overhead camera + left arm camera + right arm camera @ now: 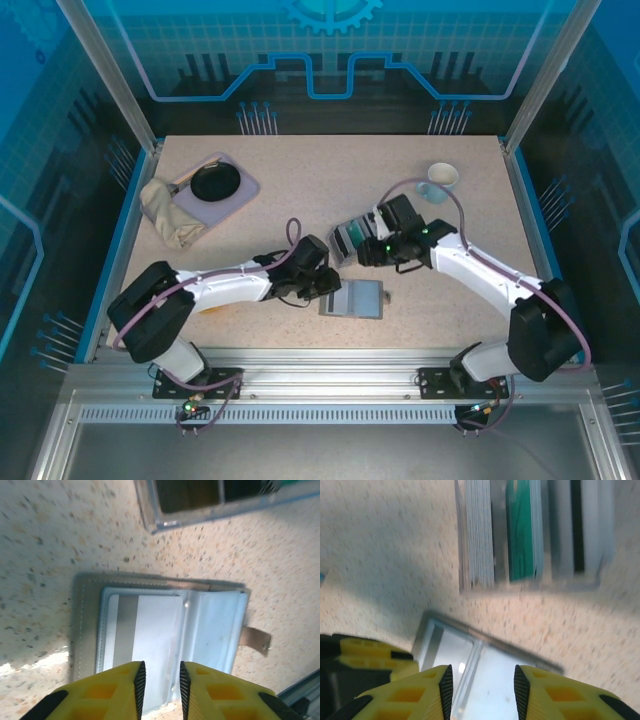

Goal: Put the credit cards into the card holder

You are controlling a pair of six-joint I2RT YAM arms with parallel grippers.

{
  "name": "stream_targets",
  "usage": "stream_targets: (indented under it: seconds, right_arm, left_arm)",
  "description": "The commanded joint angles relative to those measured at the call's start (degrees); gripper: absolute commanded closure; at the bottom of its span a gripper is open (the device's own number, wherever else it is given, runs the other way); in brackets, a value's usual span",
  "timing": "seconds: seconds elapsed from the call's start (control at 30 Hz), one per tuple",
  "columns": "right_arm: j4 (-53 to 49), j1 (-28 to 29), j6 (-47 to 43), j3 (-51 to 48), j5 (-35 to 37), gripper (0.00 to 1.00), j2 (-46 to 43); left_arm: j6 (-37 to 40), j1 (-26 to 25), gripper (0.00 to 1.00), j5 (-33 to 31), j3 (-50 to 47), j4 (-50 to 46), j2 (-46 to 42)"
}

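Speckled beige tabletop (300, 170) is carrying everything inside a blue-lit enclosure. Left gripper (160, 690) is hanging just over the far left corner of the card holder (215, 625), its yellow fingers parted by a narrow gap and pinching nothing. Right gripper (482, 690) is hovering at the holder's far edge, its jaws spread wider and also empty. Beneath both, the holder is lying open and flat with its pale-blue inner halves facing up. A pale card (145, 630) with a grey stripe is sitting in one half, and a brown tab (255, 639) is sticking out at the side. Just beyond it, the clear slotted box (200, 516) is standing with the teal credit cards (520, 530) upright in its slots. Farther off, a mug (440, 180) and a tray (243, 190) are sitting well apart from the work.

As I judge it, the two grippers are crowding one small spot, so they are risking a knock against each other. A careless move of either finger pair could be dragging the light holder or flipping it shut, since nothing is pinning it down. A thin card fetched in a shallow pinch may be slipping free on the way over.
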Motion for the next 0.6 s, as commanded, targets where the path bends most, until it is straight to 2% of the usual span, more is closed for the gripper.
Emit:
stream_targets:
  seconds: [0.0,0.17,0.27,0.43,0.57]
  right_arm:
    - [-4.89,0.22,-7.76,6.76,2.40,0.60,6.20]
    - [-10.71,3.55,-10.87,18.84,8.98,0.65,17.85]
    - [-12.59,5.43,-11.51,23.89,12.85,0.65,22.46]
    - [-14.47,7.14,-12.15,29.08,15.87,0.64,28.42]
    - [-16.03,8.42,-11.80,31.70,21.65,0.62,31.78]
  left_arm:
    - [0.53,3.05,0.71,-2.15,-0.36,-3.17,-2.71]
    - [-1.83,9.33,0.66,1.91,-3.43,0.88,-3.26]
    - [-2.74,11.32,0.61,3.03,-4.38,3.16,-3.04]
    - [-3.09,12.25,0.59,3.91,-3.87,4.13,-1.46]
    - [-3.28,12.31,0.58,4.36,-4.27,4.86,-1.14]
